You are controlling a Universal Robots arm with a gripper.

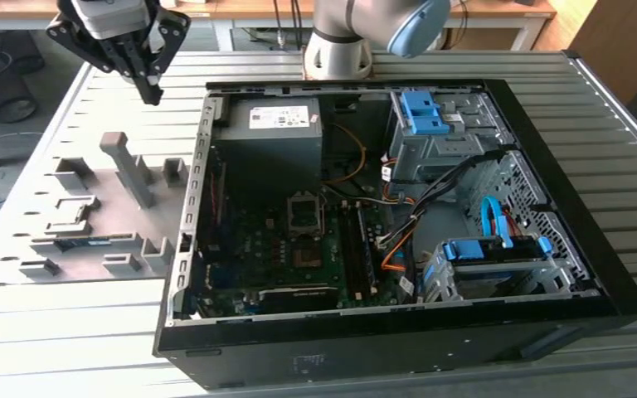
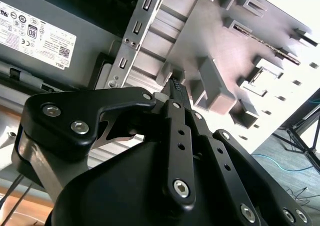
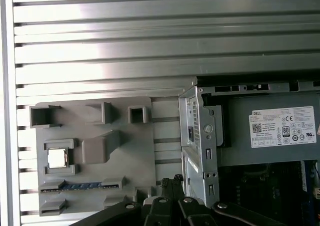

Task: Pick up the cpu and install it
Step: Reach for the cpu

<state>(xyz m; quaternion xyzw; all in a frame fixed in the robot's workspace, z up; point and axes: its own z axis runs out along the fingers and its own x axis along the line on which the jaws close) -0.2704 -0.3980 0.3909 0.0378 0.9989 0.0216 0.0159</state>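
Slatted table (image 1: 75, 332), one cpu (image 3: 57, 158), one gripper (image 1: 153, 96)

Daylight lies bright and fairly even over my workspace. In the first wrist view the slatted metal counter (image 3: 100, 50) throws back broad white bands of glare, strongest on the slats far from the case and fading to grey closer in. The cpu (image 3: 57, 158) glints pale on its face. The grey fixture tray (image 3: 90, 131) is softly lit, and its posts cast short, soft-edged shadows. In the exterior view the open computer case (image 1: 407, 356) is dim inside, its black walls swallowing light. In the second wrist view my gripper (image 2: 175, 84) reads dark, with small highlights on its bolts (image 2: 181, 188), and the tray's far corner nearly washes out to white.
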